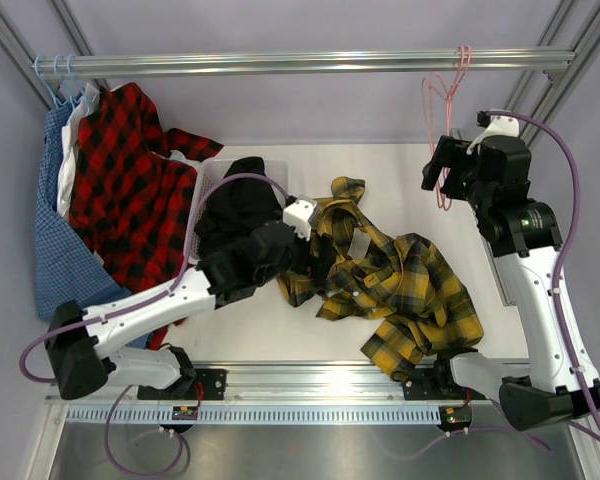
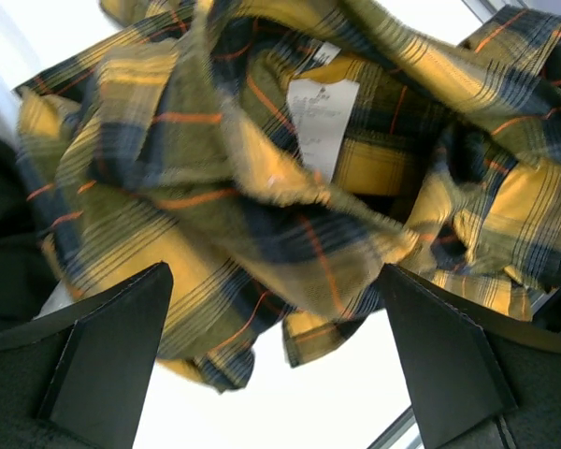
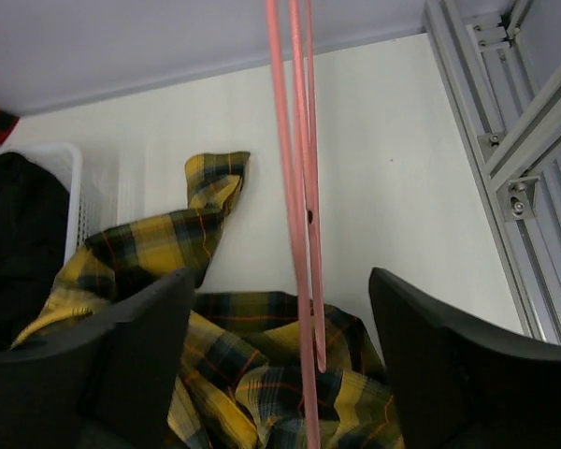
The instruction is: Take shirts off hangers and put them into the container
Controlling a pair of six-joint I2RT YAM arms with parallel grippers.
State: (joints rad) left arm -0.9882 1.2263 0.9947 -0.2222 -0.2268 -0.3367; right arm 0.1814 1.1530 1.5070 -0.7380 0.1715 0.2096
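Left pincer (image 2: 280, 360) stood wide open and gripped nothing, its black fingers (image 2: 103, 360) framing the crumpled yellow-and-black plaid button shirt (image 1: 400, 285). That shirt lay spread on the white desk (image 1: 405, 190) beside the white perforated plastic laundry basket (image 1: 208, 185), and the plain black shirt (image 1: 238, 200) sat bundled inside the basket. Right pincer (image 3: 280, 365) was also open and held nothing, one finger on each side of the thin pink wire hangers (image 3: 297, 234), which hung bare near the right end of the silver metal rail (image 1: 280, 64); a red-and-black plaid shirt (image 1: 130, 180) hung near the left end.
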